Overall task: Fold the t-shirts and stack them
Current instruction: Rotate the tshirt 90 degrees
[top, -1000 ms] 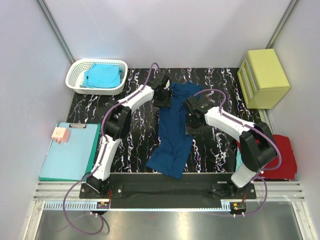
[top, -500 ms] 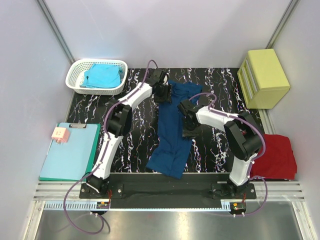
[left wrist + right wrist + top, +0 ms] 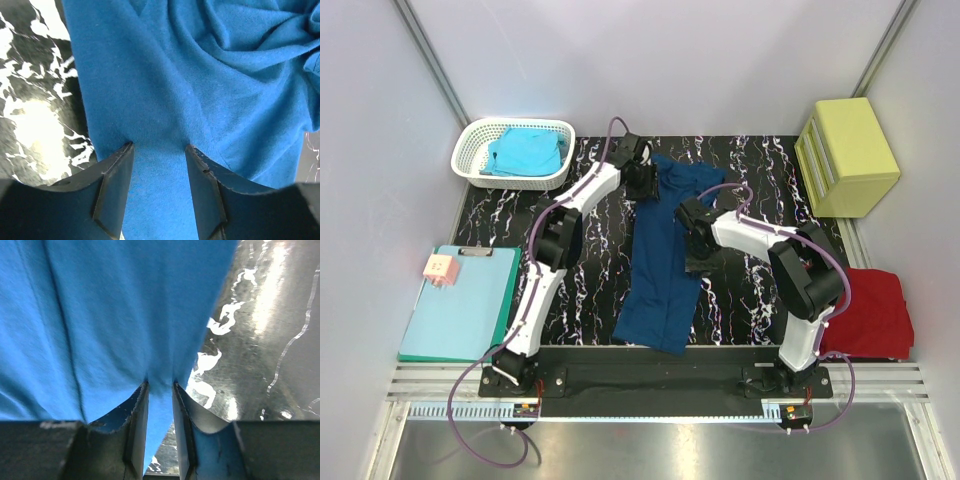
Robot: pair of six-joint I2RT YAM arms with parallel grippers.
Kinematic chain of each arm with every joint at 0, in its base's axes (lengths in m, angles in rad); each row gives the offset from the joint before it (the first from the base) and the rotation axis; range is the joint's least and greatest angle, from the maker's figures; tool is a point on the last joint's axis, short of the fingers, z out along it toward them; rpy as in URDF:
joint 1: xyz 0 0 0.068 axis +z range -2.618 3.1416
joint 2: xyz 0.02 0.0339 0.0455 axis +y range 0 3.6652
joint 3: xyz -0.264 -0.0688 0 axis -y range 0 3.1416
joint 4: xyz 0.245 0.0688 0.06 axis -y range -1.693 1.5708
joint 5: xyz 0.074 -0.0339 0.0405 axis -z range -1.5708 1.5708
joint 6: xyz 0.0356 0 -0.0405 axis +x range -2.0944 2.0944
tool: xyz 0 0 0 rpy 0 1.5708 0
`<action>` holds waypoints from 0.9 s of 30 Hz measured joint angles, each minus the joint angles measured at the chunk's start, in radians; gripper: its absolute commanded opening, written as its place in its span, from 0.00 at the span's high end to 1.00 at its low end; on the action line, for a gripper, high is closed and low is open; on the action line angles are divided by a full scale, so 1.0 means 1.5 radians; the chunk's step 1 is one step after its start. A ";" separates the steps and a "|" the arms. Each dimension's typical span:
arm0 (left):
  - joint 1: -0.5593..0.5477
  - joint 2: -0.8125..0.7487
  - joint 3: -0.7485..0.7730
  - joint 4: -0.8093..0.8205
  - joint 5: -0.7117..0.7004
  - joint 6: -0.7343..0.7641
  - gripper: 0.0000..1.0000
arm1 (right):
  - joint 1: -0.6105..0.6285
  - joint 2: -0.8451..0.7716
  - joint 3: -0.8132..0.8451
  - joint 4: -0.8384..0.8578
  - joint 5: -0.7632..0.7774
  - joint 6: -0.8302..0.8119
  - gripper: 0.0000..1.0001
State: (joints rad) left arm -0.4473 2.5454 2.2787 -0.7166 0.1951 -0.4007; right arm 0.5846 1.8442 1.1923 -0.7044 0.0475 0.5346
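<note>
The navy blue t-shirt [image 3: 660, 270] lies in a long strip down the middle of the black marbled table. At the shirt's far left corner, my left gripper [image 3: 642, 183] stands open. Its tips [image 3: 158, 146] press into the cloth [image 3: 200, 75], which runs flat between them. My right gripper [image 3: 698, 250] is at the shirt's right edge, about halfway down. Its jaws [image 3: 160, 383] are nearly together, pinching a ridge of the blue cloth [image 3: 100, 305]. A turquoise t-shirt [image 3: 525, 152] lies in the white basket [image 3: 470, 165]. A red t-shirt [image 3: 875, 315] lies at the right edge. No chest print shows.
A yellow drawer box [image 3: 848, 155] stands at the back right. A teal clipboard [image 3: 460, 300] with a small pink block [image 3: 441, 268] lies off the table's left side. Grey walls close in the back and both sides.
The right gripper has moved slightly left at the shirt's right edge. The left gripper has moved slightly farther back. The shirt lies a little straighter.
</note>
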 measured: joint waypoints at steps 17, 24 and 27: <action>0.056 -0.021 0.014 -0.010 -0.006 -0.009 0.24 | 0.001 -0.030 0.072 -0.048 0.053 -0.012 0.63; 0.044 -0.283 -0.147 -0.016 -0.054 -0.010 0.01 | 0.002 -0.117 0.114 -0.037 0.093 0.001 0.63; 0.007 -0.449 -0.266 0.015 -0.113 -0.009 0.01 | 0.009 -0.165 0.081 -0.038 0.127 0.011 0.63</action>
State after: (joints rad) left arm -0.4362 1.8717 1.8797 -0.6941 0.0250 -0.4145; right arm 0.5983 1.5967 1.3144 -0.7620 0.2375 0.5518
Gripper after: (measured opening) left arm 0.985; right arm 0.372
